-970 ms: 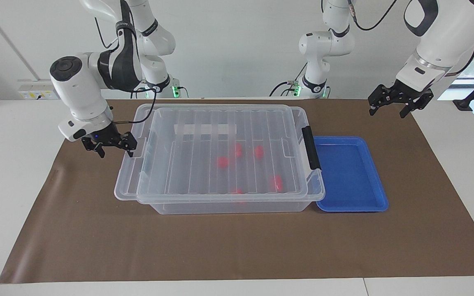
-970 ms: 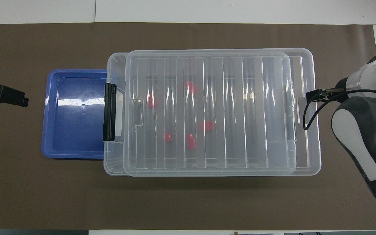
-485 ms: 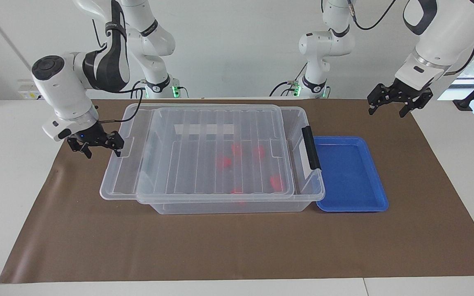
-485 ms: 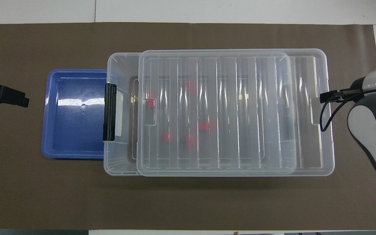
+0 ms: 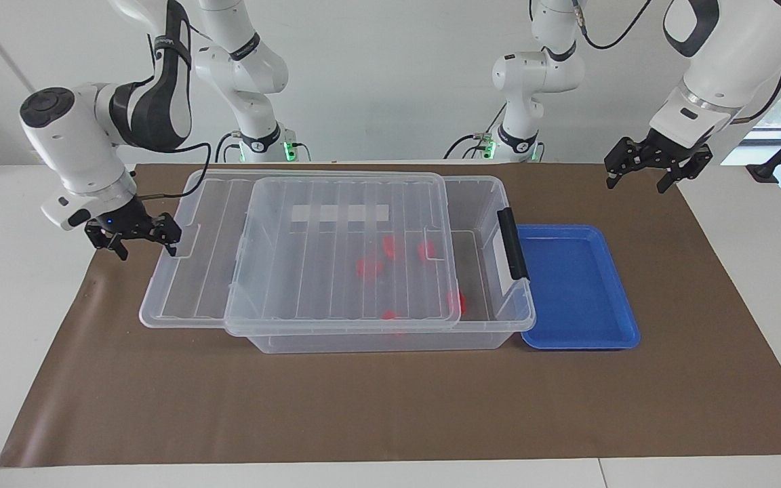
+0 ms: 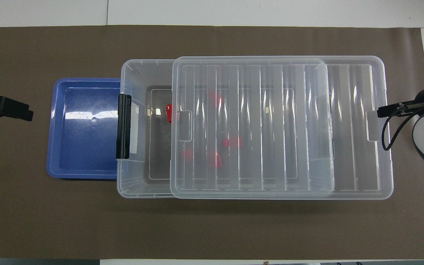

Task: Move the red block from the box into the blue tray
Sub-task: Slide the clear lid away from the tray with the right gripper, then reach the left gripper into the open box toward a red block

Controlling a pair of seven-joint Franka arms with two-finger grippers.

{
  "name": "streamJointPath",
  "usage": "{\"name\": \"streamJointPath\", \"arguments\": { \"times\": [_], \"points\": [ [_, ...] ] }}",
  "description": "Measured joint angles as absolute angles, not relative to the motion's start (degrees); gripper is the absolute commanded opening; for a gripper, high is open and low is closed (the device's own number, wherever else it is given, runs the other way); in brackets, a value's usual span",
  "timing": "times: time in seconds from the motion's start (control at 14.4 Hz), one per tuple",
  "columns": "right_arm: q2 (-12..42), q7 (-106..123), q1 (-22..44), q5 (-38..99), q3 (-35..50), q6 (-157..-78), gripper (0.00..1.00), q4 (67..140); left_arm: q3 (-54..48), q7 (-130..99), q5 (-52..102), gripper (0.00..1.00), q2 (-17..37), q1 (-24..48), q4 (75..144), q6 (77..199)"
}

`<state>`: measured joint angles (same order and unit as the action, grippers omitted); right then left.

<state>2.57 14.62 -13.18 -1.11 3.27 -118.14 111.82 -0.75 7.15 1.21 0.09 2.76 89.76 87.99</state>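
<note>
The box [image 5: 499, 325] is a clear bin in the middle of the brown mat, with a black latch [image 5: 512, 244] at the end beside the blue tray [image 5: 577, 285]. Its ribbed lid [image 5: 309, 271] lies slid partway off toward the right arm's end, leaving the latch end uncovered. Several red blocks lie inside; one red block [image 6: 168, 112] shows at the lid's edge, others [image 5: 368, 266] under the lid. My right gripper [image 5: 134, 234] is open, one finger against the lid's end tab. My left gripper [image 5: 648, 166] is open, in the air past the empty tray's end.
The brown mat [image 5: 363, 407] covers most of the white table. The tray touches the box's latch end in the overhead view [image 6: 83, 147]. The lid overhangs the box [image 6: 134, 73] toward the right arm's end [image 6: 359, 129].
The right gripper moved toward the right arm's end of the table and the lid slid with it, uncovering the box's latch end. The left arm has barely moved.
</note>
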Motion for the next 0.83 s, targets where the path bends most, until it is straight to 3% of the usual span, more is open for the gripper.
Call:
{"name": "streamJointPath", "arguments": {
  "times": [0.49, 0.83],
  "points": [
    [2.6, 19.1, -15.9, -1.1, 3.3, -118.1, 1.0, 111.2, -0.8, 7.1, 1.2, 1.0, 0.1, 3.0, 89.8, 89.6],
    [2.6, 21.2, -17.6, -1.1, 3.3, -118.1, 1.0, 111.0, -1.0, -0.5, 1.2, 1.0, 0.2, 9.7, 91.2, 93.1]
  ]
}}
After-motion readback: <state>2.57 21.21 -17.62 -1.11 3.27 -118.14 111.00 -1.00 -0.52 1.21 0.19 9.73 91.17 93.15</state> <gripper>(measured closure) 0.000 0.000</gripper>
